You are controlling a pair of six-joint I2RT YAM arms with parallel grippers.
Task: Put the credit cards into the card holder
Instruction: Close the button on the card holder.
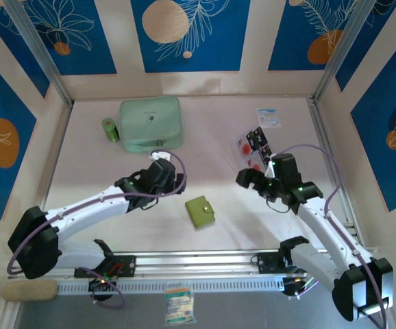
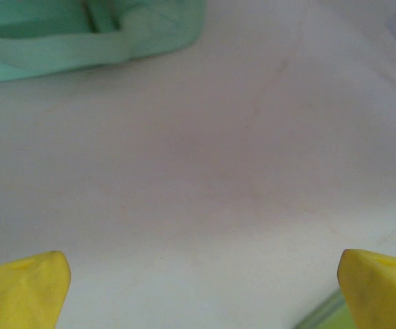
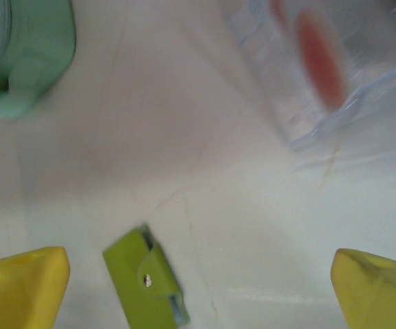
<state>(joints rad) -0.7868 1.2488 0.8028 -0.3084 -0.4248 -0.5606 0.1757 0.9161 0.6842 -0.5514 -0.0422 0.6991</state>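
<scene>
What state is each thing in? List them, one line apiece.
card holder: folded shut, lying flat on the table.
credit cards: in a clear plastic case on the table, none in the holder.
mint-green zip case: closed.
left tool: open, holding nothing.
right tool: open, holding nothing.

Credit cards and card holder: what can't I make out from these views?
- Credit cards: too small to count in the top view; smeared by blur in the right wrist view.
- Card holder: folded shut, so its inside is hidden; the right wrist view's bottom edge cuts it off.
- Green sliver in the left wrist view's bottom-right corner: cut off, too little to identify.
</scene>
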